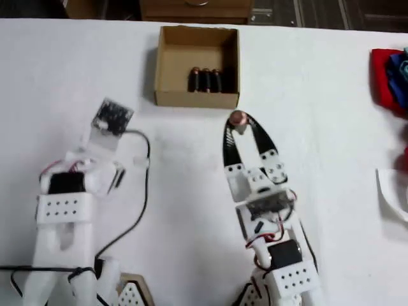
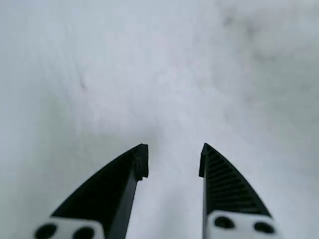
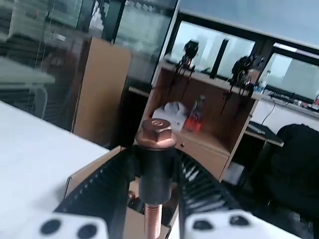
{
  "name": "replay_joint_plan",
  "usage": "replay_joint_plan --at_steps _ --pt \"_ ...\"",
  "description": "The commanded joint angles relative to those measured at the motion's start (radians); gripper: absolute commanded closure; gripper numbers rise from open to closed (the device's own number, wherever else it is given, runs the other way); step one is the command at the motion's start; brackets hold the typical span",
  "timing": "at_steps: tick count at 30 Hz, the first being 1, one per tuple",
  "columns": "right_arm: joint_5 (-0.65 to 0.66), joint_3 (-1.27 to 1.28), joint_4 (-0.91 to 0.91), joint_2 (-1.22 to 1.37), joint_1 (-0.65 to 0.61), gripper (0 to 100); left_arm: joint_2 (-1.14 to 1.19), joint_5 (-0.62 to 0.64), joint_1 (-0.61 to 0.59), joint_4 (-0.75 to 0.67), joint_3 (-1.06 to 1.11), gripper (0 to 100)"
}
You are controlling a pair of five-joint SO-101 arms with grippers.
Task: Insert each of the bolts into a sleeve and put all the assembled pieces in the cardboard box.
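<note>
At the far edge of the desk (image 1: 319, 191) sits the cardboard box (image 1: 196, 99). Your right claw (image 1: 239, 122) clamps an upright sleeved bolt (image 3: 155, 167) just short of it. Your left claw (image 2: 173, 149) gapes empty.

No writing, number, label or sign can be read in any view. A faint mark on the head of the bolt (image 3: 156, 126) is too blurred to make out.
</note>
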Motion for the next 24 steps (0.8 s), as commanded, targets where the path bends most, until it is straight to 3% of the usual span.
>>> replay_joint_plan --at_steps 1,5,12,19,24 --pt "-0.054 -0.288 -0.044 0.249 0.001 97.8 -0.008 -0.003 -0.057 -0.164 0.119 82" --pt "-0.215 -0.674 0.076 0.645 0.025 97.8 -0.008 0.064 -0.077 -0.244 0.191 82" --pt "-0.423 -1.617 0.642 1.377 0.039 97.8 -0.006 0.160 -0.071 -0.382 0.291 82" --pt "-0.440 -2.693 1.038 2.060 0.002 97.8 -0.006 0.160 -0.060 -0.407 0.303 82" --pt "-0.442 -3.141 1.110 2.479 -0.051 97.8 -0.002 0.158 -0.043 -0.407 0.303 82"
